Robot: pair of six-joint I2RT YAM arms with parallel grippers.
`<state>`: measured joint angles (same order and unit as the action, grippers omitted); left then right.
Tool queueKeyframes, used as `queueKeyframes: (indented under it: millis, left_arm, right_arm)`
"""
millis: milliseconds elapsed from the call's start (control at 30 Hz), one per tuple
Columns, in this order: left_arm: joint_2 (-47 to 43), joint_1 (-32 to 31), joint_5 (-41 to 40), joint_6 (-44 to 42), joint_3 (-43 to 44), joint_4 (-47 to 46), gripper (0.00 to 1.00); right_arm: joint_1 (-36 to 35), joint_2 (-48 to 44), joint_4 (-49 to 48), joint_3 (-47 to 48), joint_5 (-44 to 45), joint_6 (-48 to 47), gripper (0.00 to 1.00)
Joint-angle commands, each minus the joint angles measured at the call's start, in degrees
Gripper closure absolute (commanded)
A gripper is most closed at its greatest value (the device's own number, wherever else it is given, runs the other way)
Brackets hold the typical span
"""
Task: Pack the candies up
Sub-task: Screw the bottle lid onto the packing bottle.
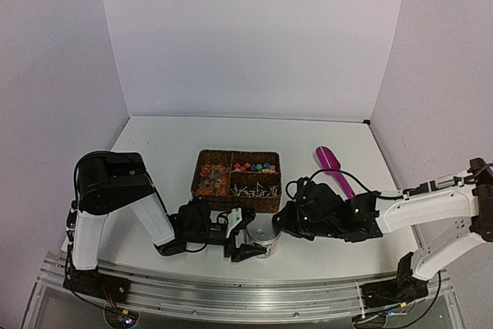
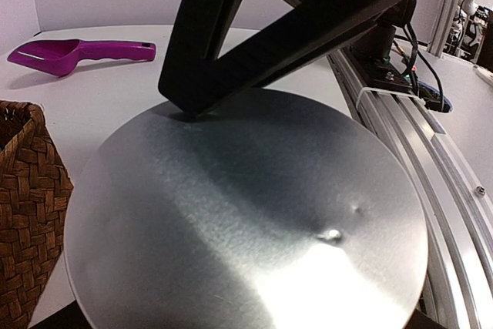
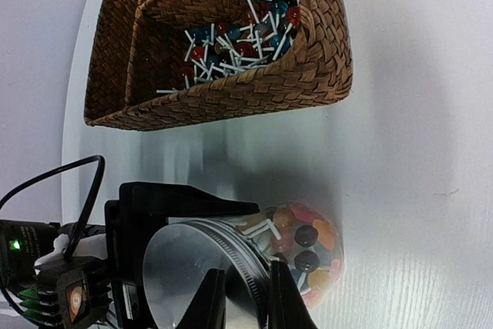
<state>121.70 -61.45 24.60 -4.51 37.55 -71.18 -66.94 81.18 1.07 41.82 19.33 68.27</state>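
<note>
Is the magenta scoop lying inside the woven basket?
No, the magenta scoop lies on the table, apart from the woven basket.

In the left wrist view the lid [image 2: 246, 221] hides the jar [image 3: 312, 248] beneath, its near rim cut off; the basket [image 2: 27, 206] is cropped at left. Overhead, the candies [image 1: 255, 167] are too small to tell apart.
</note>
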Motion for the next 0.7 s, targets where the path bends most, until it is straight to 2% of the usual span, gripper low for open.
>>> queueKeyframes:
  millis: [0,200,433,667]
  left_arm:
    - [2.8,3.9,-15.0,3.6,4.4,5.1,0.34]
    - [2.9,4.1,-13.4,3.2,4.4,4.5,0.35]
    - [2.6,4.3,-10.4,2.9,3.3,4.1,0.36]
    - [2.3,4.3,-8.0,2.2,3.0,3.0,0.36]
  right_arm:
    - [-8.6,0.4,4.1,-1.9,-19.5,5.8,0.84]
    - [-10.0,-0.9,4.1,-3.6,-19.4,8.4,0.83]
    - [-9.9,-1.0,3.6,-8.4,-19.3,9.9,0.76]
    - [-9.5,-1.0,3.6,-9.1,-18.2,10.7,0.77]
